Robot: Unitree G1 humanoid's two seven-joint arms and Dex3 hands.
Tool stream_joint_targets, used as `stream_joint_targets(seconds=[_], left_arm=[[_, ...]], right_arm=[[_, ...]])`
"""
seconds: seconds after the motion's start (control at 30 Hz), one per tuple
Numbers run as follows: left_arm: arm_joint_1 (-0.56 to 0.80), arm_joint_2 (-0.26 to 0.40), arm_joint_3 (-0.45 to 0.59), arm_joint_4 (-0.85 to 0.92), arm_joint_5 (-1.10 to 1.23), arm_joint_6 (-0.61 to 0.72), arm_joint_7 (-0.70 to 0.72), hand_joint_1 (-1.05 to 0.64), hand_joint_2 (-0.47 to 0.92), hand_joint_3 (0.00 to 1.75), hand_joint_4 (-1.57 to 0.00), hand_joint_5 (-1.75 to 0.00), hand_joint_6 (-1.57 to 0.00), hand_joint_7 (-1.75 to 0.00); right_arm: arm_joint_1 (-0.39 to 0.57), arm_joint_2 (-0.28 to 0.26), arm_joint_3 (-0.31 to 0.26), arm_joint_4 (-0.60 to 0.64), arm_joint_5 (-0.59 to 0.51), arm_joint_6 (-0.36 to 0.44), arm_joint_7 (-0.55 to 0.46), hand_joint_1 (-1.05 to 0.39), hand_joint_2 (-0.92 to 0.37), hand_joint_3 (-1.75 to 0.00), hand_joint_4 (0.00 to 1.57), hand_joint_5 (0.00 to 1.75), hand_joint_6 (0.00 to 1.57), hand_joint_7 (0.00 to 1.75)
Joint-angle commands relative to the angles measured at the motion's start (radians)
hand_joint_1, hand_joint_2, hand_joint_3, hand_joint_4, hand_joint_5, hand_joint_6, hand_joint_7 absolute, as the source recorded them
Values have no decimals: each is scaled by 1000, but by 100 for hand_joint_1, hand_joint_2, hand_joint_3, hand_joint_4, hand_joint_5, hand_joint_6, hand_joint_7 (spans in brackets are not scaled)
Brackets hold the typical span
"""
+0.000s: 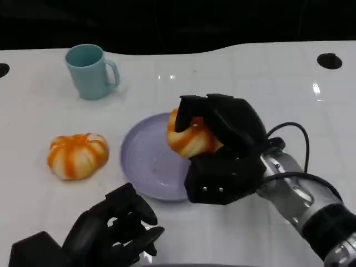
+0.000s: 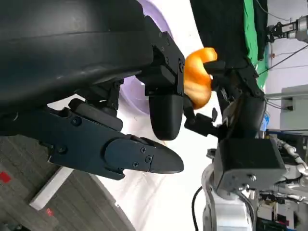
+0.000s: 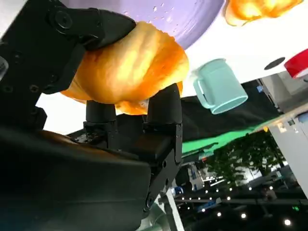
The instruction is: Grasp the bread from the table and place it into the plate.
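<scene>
Right hand (image 1: 222, 147) wrapped around the bread (image 1: 189, 136), fingers (image 1: 192, 108) curled over the top and far side, thumb side bracing from below, so as to keep the soft loaf from rolling out. Carried over the right edge of the lilac plate (image 1: 144, 161), apparently raised off its surface, though contact with the rim cannot be told from the head view. Seen from the right wrist view as well: bread (image 3: 130, 70) squeezed between black fingers (image 3: 163, 103), plate (image 3: 163, 14) just beyond it. Judged to be in the last stretch of the task, with lowering toward the plate's middle and release yet to come; held near the rim, probably because of the approach from the right. Left hand (image 1: 114, 231) raised above the near table edge, empty, fingers loosely spread, kept well apart from the plate so as not to obstruct. Second orange-and-white bun (image 1: 78, 156) lying on the table left of the plate, untouched; teal mug (image 1: 90, 71) standing upright farther back, handle turned right, clear of the path.
</scene>
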Motion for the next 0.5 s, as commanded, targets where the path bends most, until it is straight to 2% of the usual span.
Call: stream_joint_targets(seconds=[0.03,0.07,0.1,0.17,0.2,0.23,0.27,0.3,0.37,0.47,0.5], left_arm=[[8,8,3,-2,-1,-7,3,-58,92,20,-61,-175,-47,-166],[8,8,3,-2,-1,-7,3,-57,92,20,-61,-175,-47,-165],[8,8,3,0,-2,-11,1,-57,92,20,-61,-175,-47,-165],[9,8,3,2,-1,-17,0,-57,92,20,-61,-175,-47,-165],[9,9,3,1,-1,-16,-1,-57,92,21,-61,-175,-47,-165],[9,9,3,0,-1,-14,0,-57,92,21,-61,-175,-47,-165],[9,9,3,-1,-1,-13,1,-57,92,21,-61,-175,-47,-165],[10,9,3,-3,0,-9,2,-57,92,21,-61,-175,-47,-165],[10,9,4,-3,-2,-8,1,-57,92,21,-61,-175,-48,-165],[10,9,7,-2,-9,-9,-2,-57,92,21,-61,-175,-48,-165],[9,9,7,-3,-10,-7,-2,-57,92,20,-61,-175,-48,-165]], right_arm=[[-47,23,1,65,17,-16,-12,-16,-34,-126,97,175,71,172],[-50,26,0,73,22,-19,-5,-17,-35,-125,96,175,76,156],[-53,28,-2,78,27,-16,6,-17,-36,-123,94,175,81,131],[-53,33,-7,82,40,-14,19,-17,-43,-105,86,173,92,81],[-50,34,-9,81,47,-15,24,-20,-52,-82,81,154,95,53],[-48,33,-9,76,53,-15,39,-21,-59,-66,80,139,96,37],[-46,28,-5,72,57,-16,61,-24,-65,-56,68,127,90,24],[-44,22,1,70,56,-21,75,-30,-72,-45,49,92,76,10],[-43,12,14,66,48,-26,95,-36,-82,-28,35,53,55,2],[-37,-2,24,38,42,-5,140,-46,-91,-16,21,35,36,0],[-33,-5,24,18,46,12,165,-53,-91,-17,10,35,28,0]])
